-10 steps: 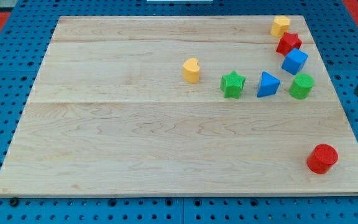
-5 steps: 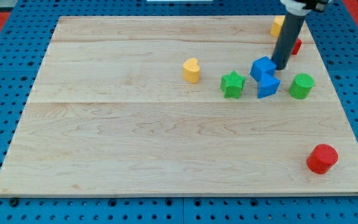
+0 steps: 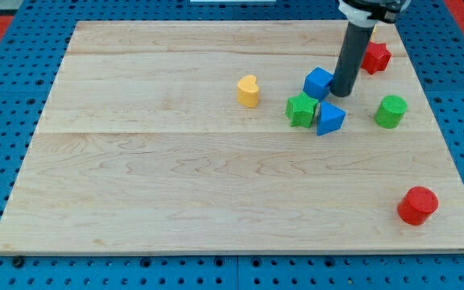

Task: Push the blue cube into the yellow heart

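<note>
The blue cube (image 3: 318, 82) sits right of the board's centre, near the view's top. It touches the green star (image 3: 301, 109) just below it. The yellow heart (image 3: 248, 90) lies apart to the cube's left. My tip (image 3: 341, 93) rests against the cube's right side. The rod rises from there to the view's top right. The blue triangular block (image 3: 329, 118) lies just below my tip, against the green star's right side.
A red star (image 3: 374, 57) lies right of the rod near the board's top edge. A green cylinder (image 3: 390, 111) stands at the right. A red cylinder (image 3: 417, 205) stands near the bottom right corner. The wooden board (image 3: 176, 185) lies on a blue pegboard.
My tip has moved left, pushing the blue cube left up to the green star. The blue triangular block has slid left and turned. The rod now hides the yellow block at the top.
</note>
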